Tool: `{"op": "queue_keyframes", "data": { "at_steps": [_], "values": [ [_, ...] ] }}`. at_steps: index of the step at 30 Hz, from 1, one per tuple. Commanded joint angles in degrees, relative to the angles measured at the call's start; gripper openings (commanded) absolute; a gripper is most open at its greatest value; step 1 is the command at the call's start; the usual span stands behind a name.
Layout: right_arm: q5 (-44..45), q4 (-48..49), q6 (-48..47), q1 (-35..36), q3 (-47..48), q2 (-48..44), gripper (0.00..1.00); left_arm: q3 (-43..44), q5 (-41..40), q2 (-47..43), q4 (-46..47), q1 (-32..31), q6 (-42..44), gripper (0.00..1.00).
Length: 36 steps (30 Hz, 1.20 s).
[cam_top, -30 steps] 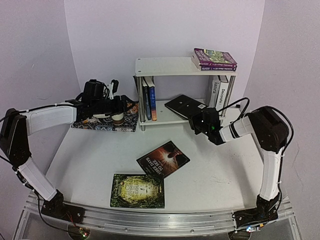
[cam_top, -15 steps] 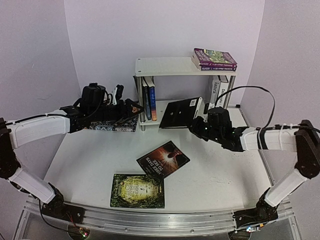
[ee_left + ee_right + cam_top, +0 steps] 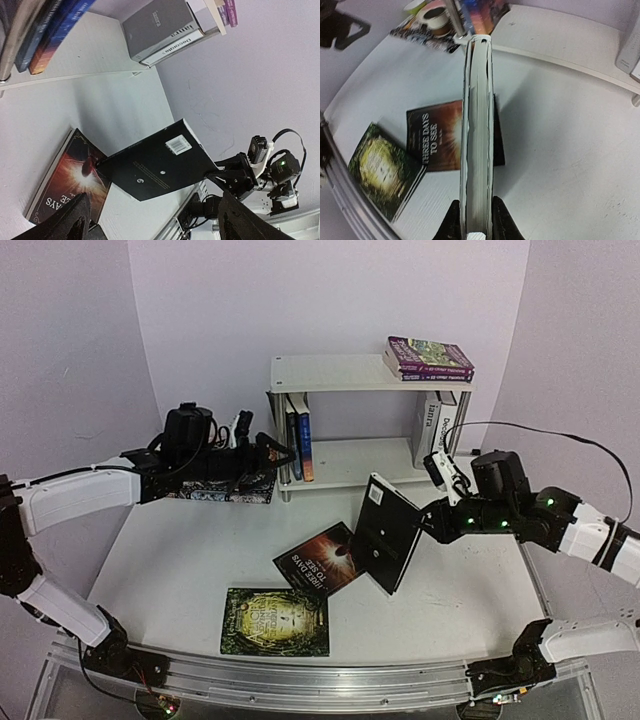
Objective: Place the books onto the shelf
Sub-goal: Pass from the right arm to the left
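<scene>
My right gripper (image 3: pixel 430 523) is shut on a black book (image 3: pixel 390 545) and holds it on edge over the table in front of the shelf (image 3: pixel 345 373). The book's pale page edge (image 3: pixel 477 125) runs straight out from between the fingers (image 3: pixel 451 222). Its lower corner hangs close to the red-brown "Three Days to See" book (image 3: pixel 325 560), which lies flat. A green book (image 3: pixel 277 622) lies nearer the front. Two purple books (image 3: pixel 430 358) sit on the top shelf, and upright books (image 3: pixel 298 435) stand on the lower one. My left gripper (image 3: pixel 272 453) is open and empty beside the shelf's left leg.
A patterned mat with dishes (image 3: pixel 215 488) lies under the left arm at the back left. A grey and a white book (image 3: pixel 438 423) stand at the right end of the lower shelf. The table's metal rail (image 3: pixel 300 680) runs along the near edge.
The right arm has swung back and out, taking the black book from the lower shelf to over the table middle and turning it on edge. The left gripper has opened wider.
</scene>
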Motion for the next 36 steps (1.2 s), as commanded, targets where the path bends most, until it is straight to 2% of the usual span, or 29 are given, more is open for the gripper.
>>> {"op": "queue_keyframes", "data": {
  "at_steps": [1,5,8,12,16,20,25,28,31,33,36],
  "values": [
    [-13.6,-4.6,-10.4,0.0,9.5,-1.9,0.00,6.9,10.1,3.6,2.8,-2.0,8.0,0.90],
    [-22.1,-8.4,-10.0,0.0,15.9,0.5,0.00,4.5,10.4,2.9,3.7,-3.5,24.1,0.90],
    [-28.5,-8.4,-8.6,0.0,19.0,1.4,0.00,0.1,11.1,0.7,8.0,-3.9,30.9,0.90],
    [-36.6,-8.4,-8.0,0.0,23.2,2.6,0.00,-6.4,16.1,-2.9,16.8,-4.2,35.5,0.91],
    [-41.8,-8.2,-7.8,0.0,27.1,3.7,0.00,-8.6,22.4,-5.3,18.3,-4.2,37.7,0.91],
    [-43.8,-5.0,-6.7,0.0,27.9,3.8,0.00,-9.7,29.2,-6.0,18.6,-4.5,38.7,0.89],
    [-43.5,-2.0,-5.7,0.0,27.9,4.3,0.00,-11.5,34.0,-6.7,18.8,-6.2,42.6,0.84],
    [-43.4,-1.7,-5.5,0.0,28.2,5.1,0.00,-12.5,35.7,-7.7,18.8,-7.2,45.0,0.86],
    [-42.8,-0.5,-4.9,0.0,27.8,5.2,0.00,-13.2,35.7,-8.1,18.7,-7.5,45.6,0.81],
    [-40.5,1.7,-4.3,0.0,25.9,4.4,0.00,-13.5,36.4,-7.6,18.8,-7.5,45.1,0.79],
    [-37.6,10.0,-1.9,0.0,21.1,1.9,0.00,-15.3,37.8,-7.3,18.8,-7.5,45.0,0.78]
  ]
}}
